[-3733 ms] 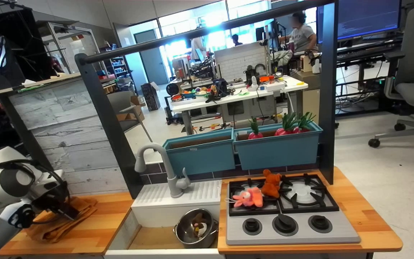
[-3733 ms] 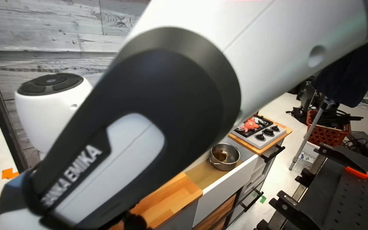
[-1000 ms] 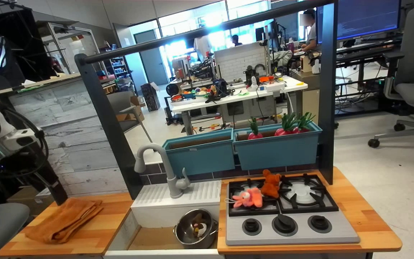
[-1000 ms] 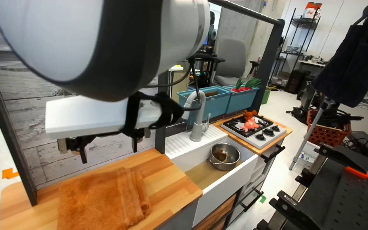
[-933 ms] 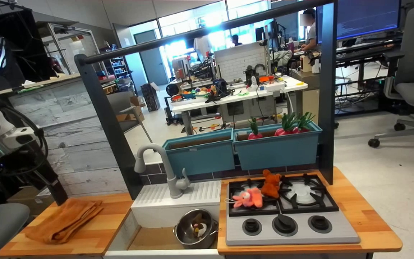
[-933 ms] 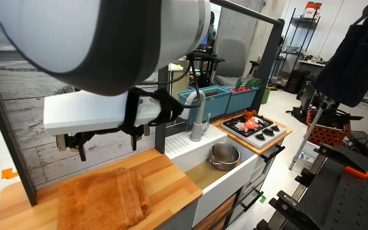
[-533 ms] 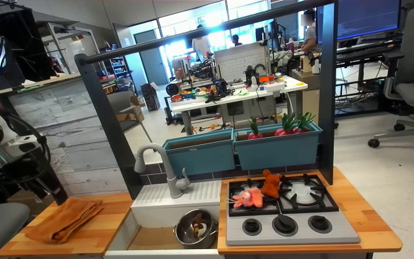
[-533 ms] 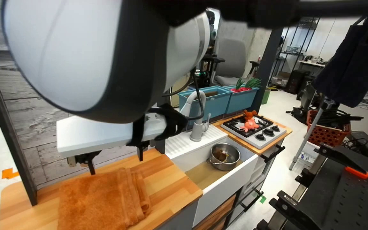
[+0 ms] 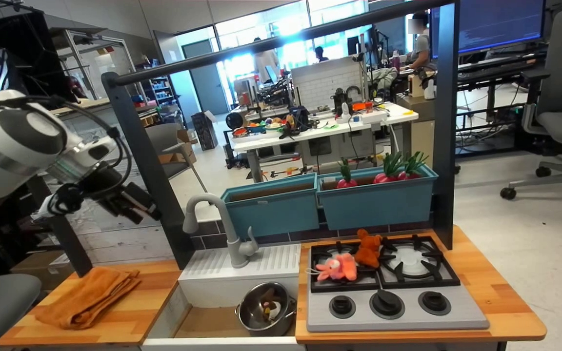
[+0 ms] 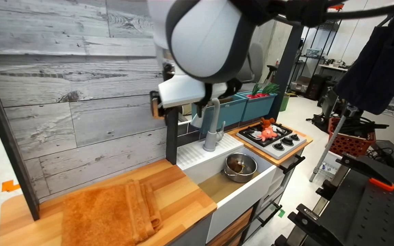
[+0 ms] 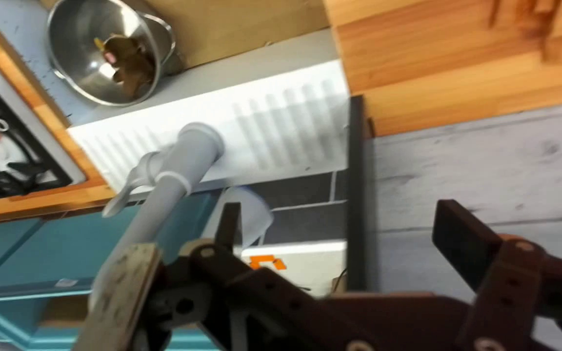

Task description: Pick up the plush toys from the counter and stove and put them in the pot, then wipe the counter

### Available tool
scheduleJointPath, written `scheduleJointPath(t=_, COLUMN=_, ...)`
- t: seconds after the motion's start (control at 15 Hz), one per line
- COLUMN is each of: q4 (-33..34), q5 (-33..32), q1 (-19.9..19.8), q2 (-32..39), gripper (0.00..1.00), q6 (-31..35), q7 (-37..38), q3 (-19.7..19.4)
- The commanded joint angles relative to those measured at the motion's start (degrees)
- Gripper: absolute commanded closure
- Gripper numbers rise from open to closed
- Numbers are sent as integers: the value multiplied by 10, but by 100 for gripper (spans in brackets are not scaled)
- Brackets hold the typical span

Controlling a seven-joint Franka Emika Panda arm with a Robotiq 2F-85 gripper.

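Observation:
Two plush toys lie on the stove [image 9: 398, 312]: a pink-orange one [image 9: 338, 268] at the near-left burner and a red-orange one [image 9: 368, 249] behind it. Both also show in an exterior view [image 10: 268, 133]. The steel pot [image 9: 249, 312] stands in the sink with brown plush inside [image 11: 132, 63]. A folded orange cloth [image 9: 86, 297] lies on the wooden counter [image 9: 156, 287]; it also shows in an exterior view [image 10: 97, 215]. My gripper [image 11: 339, 214] is open and empty, high above the counter's back, near the dark post and left of the faucet. Its fingers stand wide apart.
The grey faucet [image 9: 222, 224] rises behind the sink, close to the gripper in the wrist view. A dark post [image 9: 139, 161] and overhead bar [image 9: 281, 44] frame the back. Teal bins [image 9: 271, 209] hang behind. A whitewashed panel [image 10: 80, 119] stands behind the counter.
My gripper was low at the cloth, then lifted away and back. In the last half second it rose and swung right toward the faucet. Toys, pot and cloth look still.

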Motion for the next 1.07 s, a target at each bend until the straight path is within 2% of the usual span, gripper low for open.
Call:
scheduleJointPath(t=0.0, q4=-21, q5=-14, q1=-56, q2=-30, gripper=0, q6=36, q7=-1, q3=-4)
scheduleJointPath(t=0.07, q4=-5, q5=-19, q1=-43, q2=-18, gripper=0, q6=7, q7=9, q3=0)
scheduleJointPath(t=0.2, q4=-7, q5=-16, q1=-65, q2=-21, gripper=0, q6=22, q7=-2, q3=3)
scheduleJointPath(t=0.47, q4=-9, q5=-16, q1=-63, q2=-21, gripper=0, q6=24, q7=-1, q3=4)
scheduleJointPath(t=0.53, q4=-15, q5=-30, q1=-36, q2=-28, gripper=0, q6=1, q7=13, q3=-14)
scheduleJointPath(t=0.6, q4=-22, q5=-35, q1=-31, q2=-39, gripper=0, q6=-15, q7=14, q3=-15)
scheduleJointPath(t=0.67, q4=-34, q5=-35, q1=-48, q2=-70, gripper=0, q6=-72, q7=-24, q3=6)
scheduleJointPath(t=0.8, q4=-50, q5=-42, q1=-79, q2=-108, gripper=0, q6=-140, q7=-63, q3=28)
scheduleJointPath(t=1.0, q4=-69, q5=-33, q1=-148, q2=-157, gripper=0, q6=-208, q7=-115, q3=47)
